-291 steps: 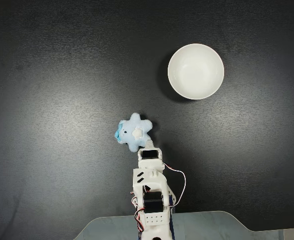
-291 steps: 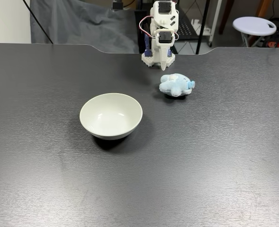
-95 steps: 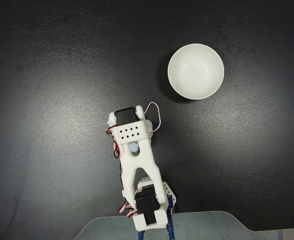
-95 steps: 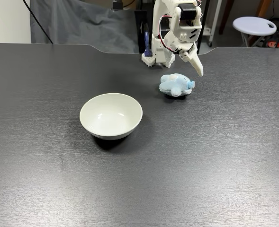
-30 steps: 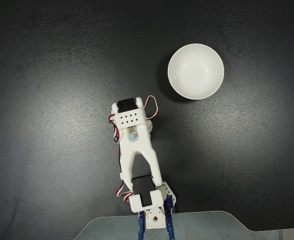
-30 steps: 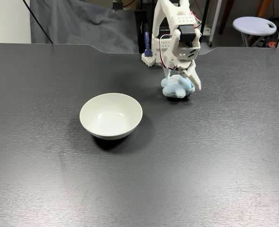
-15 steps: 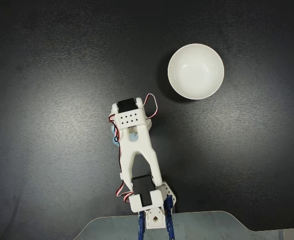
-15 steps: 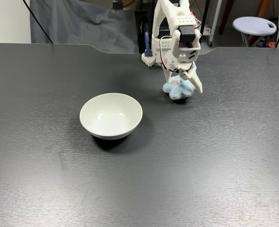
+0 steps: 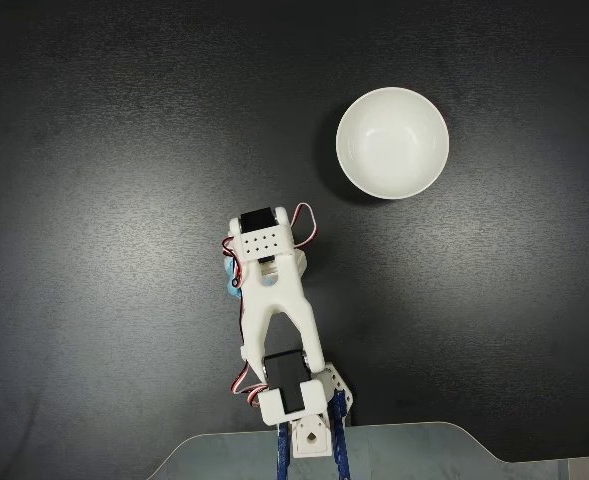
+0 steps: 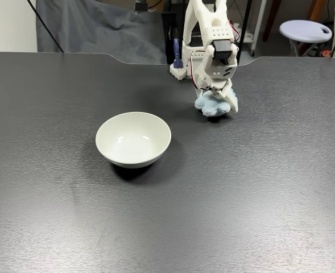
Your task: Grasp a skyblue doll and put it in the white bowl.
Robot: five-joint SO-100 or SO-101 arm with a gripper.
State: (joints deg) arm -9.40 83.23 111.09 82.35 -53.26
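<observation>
A: Straddling the skyblue doll [image 10: 214, 106] is what the claw [image 10: 218, 104] is doing: fingers are standing open on both sides of the plush, upper centre-right of the low-angle fixed view. The doll is sitting at or barely above the tabletop [image 10: 241, 187]; I cannot tell which.

B: Top-down fixed view is showing less. The arm is covering nearly all of the doll; only a blue sliver [image 9: 231, 278] is peeking out at the arm's left edge, lower centre of frame. The white bowl [image 9: 392, 142] is sitting empty at upper right, well apart.

A: Risks, as judgement. Fuzzy, squashy plush: fingers may be catching only one stubby limb, so the doll could be slipping out mid-swing.

B: Also, carrying too low would be knocking the doll against the bowl rim [image 10: 133, 117] and shoving the bowl. Releasing off-centre would be dropping it on the rim rather than inside.
</observation>
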